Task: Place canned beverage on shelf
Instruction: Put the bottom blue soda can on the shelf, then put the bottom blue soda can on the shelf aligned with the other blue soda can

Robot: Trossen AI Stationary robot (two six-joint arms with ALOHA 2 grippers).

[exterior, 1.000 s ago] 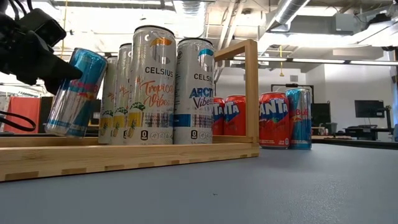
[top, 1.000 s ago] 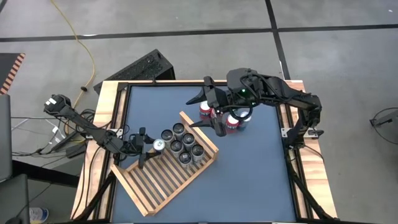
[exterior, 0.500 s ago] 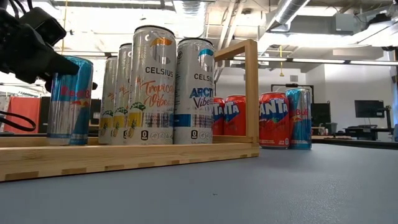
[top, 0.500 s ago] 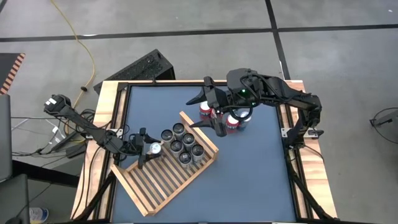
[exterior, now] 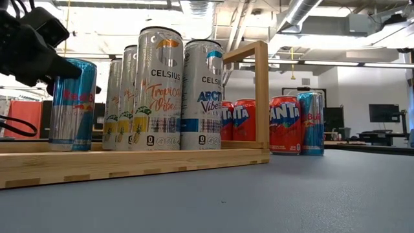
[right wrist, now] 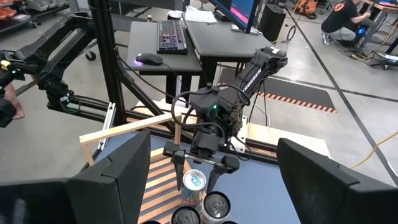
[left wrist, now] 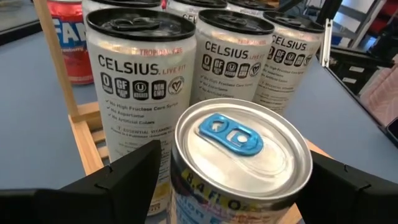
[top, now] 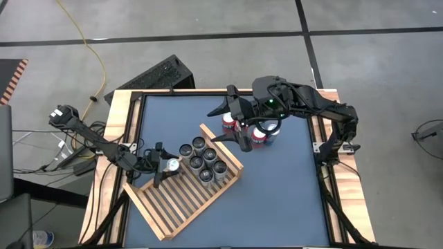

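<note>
The shelf is a light wooden slatted rack that lies askew on the blue table, and it also shows in the low view. A blue and silver can stands upright on its slats, left of several tall Celsius cans. My left gripper is open around this can, whose top shows in the left wrist view. My right gripper is wide open and empty, above the red cans at the far middle of the table. My left gripper has the blue and silver can loose at its upper side wall, just under the rim, between its two fingers. The fingers come from the table's left side, slanting down. The can stands upright with its base on the shelf's slats.
Several Celsius cans stand close beside the blue and silver can, against the shelf's raised frame. Red Fanta cans and another blue can stand on the table beyond the shelf. The shelf's near slats are bare.
The blue and silver can was tilted in my left gripper, with its base off the slats. It has swung upright and come down onto the shelf, a little toward the table's left. My left gripper has opened a little and has since kept still.
</note>
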